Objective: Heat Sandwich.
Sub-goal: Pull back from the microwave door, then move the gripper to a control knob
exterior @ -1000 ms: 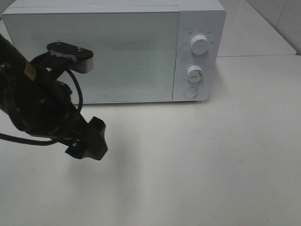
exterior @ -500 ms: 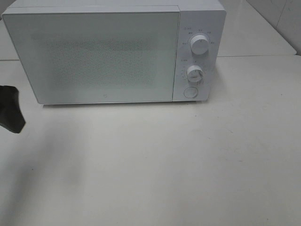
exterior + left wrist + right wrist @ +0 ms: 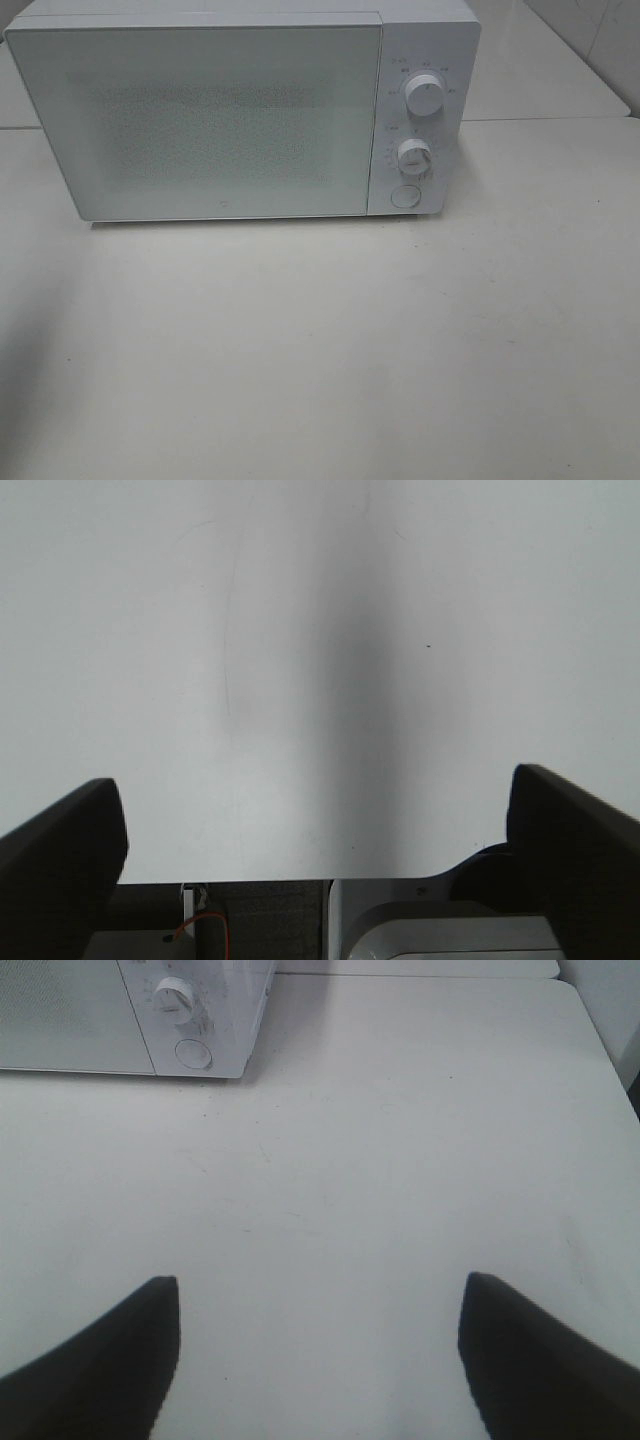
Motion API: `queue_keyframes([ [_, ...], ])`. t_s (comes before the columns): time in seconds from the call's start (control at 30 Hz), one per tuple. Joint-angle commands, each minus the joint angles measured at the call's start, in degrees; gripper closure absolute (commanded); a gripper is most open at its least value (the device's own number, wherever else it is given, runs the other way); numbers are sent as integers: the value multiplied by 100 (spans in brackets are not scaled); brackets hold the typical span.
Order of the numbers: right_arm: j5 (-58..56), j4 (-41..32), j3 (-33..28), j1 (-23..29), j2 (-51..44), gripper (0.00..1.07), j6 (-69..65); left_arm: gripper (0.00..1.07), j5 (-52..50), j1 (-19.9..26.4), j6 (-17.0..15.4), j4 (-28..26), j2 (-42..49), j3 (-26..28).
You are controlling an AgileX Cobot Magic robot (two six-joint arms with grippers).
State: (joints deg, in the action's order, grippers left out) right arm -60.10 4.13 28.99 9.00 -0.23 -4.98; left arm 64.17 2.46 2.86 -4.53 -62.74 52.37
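A: White microwave (image 3: 230, 120) on the desk (image 3: 350, 350), door shut (frosted, so its contents are hidden). Where's the sandwich?
B: Not in view anywhere; possibly inside, I can't tell.
A: Jaws?
B: Left jaws and right jaws both spread wide, grasping nothing, above the desk.
A: Handling?
B: I'd expect it light and squashy: pinch gently across the 2 crust edges, never the filling.

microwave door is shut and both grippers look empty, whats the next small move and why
Probably advance the right gripper toward the microwave controls. Its door is shut, no sandwich shows on the table, and that open, empty gripper faces the lower knob and round button. Whether the sandwich is inside cannot be seen.
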Motion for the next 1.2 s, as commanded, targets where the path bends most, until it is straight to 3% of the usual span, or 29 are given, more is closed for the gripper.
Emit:
queue_keyframes([
  [0.03,69,-17,-6,-34,-149,32,-11,8,80,29,0,-11,206,-103],
  [0.47,69,-17,-6,-34,-149,32,-11,8,189,29,0,223,2664,-1473],
  [0.8,69,-17,-6,-34,-149,32,-11,8,178,23,0,6,4074,-1942],
  [1.2,69,-17,-6,-34,-149,32,-11,9,138,-6,-6,-69,5151,-2120],
])
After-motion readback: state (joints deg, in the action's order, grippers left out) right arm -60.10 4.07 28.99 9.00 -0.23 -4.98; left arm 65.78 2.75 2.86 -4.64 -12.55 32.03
